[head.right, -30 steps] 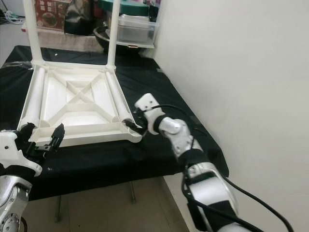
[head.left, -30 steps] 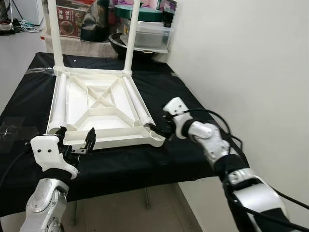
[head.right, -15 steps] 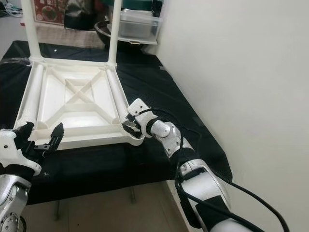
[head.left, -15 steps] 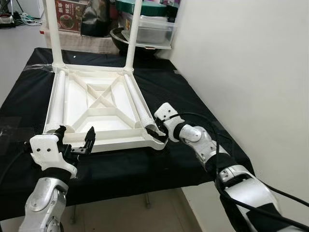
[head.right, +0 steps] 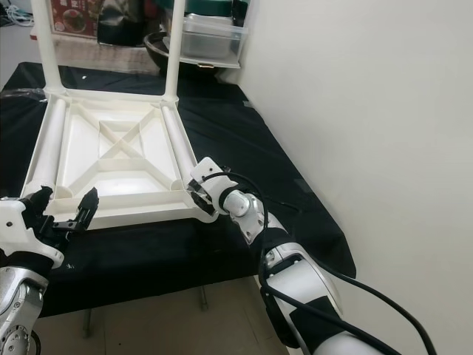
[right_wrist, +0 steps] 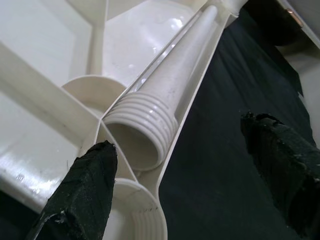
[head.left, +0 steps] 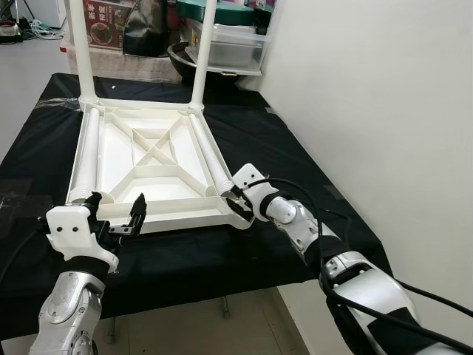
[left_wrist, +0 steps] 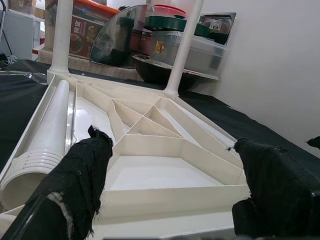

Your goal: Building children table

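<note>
A white plastic table top (head.left: 151, 159) lies upside down on a black cloth (head.left: 273, 148) draped over a work table, its ribbed underside up, an X of stiffening ribs at the centre. Two legs already stand upright in the far corner sockets, the far left leg (head.left: 80, 52) and the far right leg (head.left: 204, 52); two more lie loose inside the frame, the left loose leg (head.left: 87, 155) and the right loose leg (head.left: 212, 159), each a smooth tapered tube with its long axis running near to far and its threaded, ringed end pointing toward the robot. The right gripper (head.left: 235, 201) is at the near right corner of the top, its black padded fingers (right_wrist: 82, 192) spread apart on either side of the threaded open mouth of that right loose leg, which lies straight ahead of them and just above the empty near right socket (right_wrist: 137, 215). This arm is the nearer one to that leg, and closing on its ribbed end looks like the coming move. The left gripper (head.left: 118, 214) hovers at the near left edge of the top, fingers also apart and holding nothing, close to the threaded end of the left loose leg. Beyond the cloth, against the far wall, sit a dark bowl (head.left: 181, 59) and a clear storage box (head.left: 233, 52).
</note>
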Controlling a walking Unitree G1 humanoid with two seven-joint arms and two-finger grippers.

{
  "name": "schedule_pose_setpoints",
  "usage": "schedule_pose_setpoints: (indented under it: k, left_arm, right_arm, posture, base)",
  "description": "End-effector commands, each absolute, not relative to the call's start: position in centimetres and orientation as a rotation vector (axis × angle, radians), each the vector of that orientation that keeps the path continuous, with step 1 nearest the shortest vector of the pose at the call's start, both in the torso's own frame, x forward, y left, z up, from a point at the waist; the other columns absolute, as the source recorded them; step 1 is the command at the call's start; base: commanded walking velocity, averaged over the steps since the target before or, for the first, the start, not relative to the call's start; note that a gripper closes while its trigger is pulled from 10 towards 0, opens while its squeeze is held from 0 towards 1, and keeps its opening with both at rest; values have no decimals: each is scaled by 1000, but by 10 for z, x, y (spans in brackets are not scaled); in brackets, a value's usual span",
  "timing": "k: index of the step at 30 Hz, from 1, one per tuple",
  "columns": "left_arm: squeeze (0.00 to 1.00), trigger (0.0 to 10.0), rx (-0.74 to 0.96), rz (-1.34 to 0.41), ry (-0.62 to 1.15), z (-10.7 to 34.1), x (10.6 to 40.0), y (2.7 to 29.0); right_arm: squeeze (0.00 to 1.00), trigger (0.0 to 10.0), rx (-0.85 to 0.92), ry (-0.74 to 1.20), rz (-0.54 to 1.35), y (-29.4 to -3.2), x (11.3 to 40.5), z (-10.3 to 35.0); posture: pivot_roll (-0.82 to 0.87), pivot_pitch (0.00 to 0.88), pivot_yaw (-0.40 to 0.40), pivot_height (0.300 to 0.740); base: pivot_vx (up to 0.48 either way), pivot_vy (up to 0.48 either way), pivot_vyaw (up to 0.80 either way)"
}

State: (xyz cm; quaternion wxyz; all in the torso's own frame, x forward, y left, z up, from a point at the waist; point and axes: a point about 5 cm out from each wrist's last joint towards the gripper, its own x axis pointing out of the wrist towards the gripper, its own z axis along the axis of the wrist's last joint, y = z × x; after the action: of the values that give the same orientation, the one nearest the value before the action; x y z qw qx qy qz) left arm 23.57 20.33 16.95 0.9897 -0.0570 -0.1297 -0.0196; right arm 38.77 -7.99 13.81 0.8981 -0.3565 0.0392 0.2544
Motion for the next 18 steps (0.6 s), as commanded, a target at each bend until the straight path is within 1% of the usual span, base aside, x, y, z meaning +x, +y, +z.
schedule_pose_setpoints:
  k: [1, 4, 6, 7, 8, 10, 11, 15, 16, 18]
  left_arm:
    - [0, 10000, -124, -48, -247, 167, 237, 201]
    - [0, 10000, -122, -50, -243, 166, 237, 200]
    - [0, 10000, -94, -57, -220, 163, 236, 197]
    - [0, 10000, -94, -57, -220, 163, 236, 197]
    - [0, 10000, -69, -60, -200, 159, 235, 196]
    - [0, 10000, -66, -61, -196, 159, 234, 197]
    - [0, 10000, -65, -63, -189, 158, 234, 199]
    - [0, 10000, -63, -66, -182, 158, 234, 201]
    - [0, 10000, -40, -88, -168, 158, 237, 200]
    - [0, 10000, -12, -115, -153, 157, 241, 199]
  right_arm:
    - [0, 10000, -714, 114, 496, -85, 388, 134]
    - [0, 10000, -708, 115, 497, -83, 387, 133]
    - [0, 10000, -684, 119, 466, -85, 387, 131]
    - [0, 10000, -684, 119, 466, -85, 387, 131]
    - [0, 10000, -650, 124, 432, -84, 387, 130]
    - [0, 10000, -640, 124, 424, -83, 387, 130]
    - [0, 10000, -641, 120, 424, -80, 387, 130]
    - [0, 10000, -646, 114, 424, -76, 386, 130]
    - [0, 10000, -634, 107, 420, -75, 386, 131]
    - [0, 10000, -617, 98, 414, -73, 386, 132]
  posture:
    - [184, 0, -215, 740]
    - [189, 0, -203, 740]
    - [242, 0, -210, 740]
    - [242, 0, -210, 740]
    - [232, 0, -187, 740]
    - [232, 0, -187, 740]
    - [211, 0, -154, 740]
    - [211, 0, -154, 740]
    - [183, 0, -120, 740]
    - [181, 0, -117, 740]
  base:
    - [0, 0, 0]
    - [0, 0, 0]
    - [0, 0, 0]
    - [0, 0, 0]
    - [0, 0, 0]
    - [0, 0, 0]
    - [0, 0, 0]
    - [0, 0, 0]
    - [0, 0, 0]
    - [0, 0, 0]
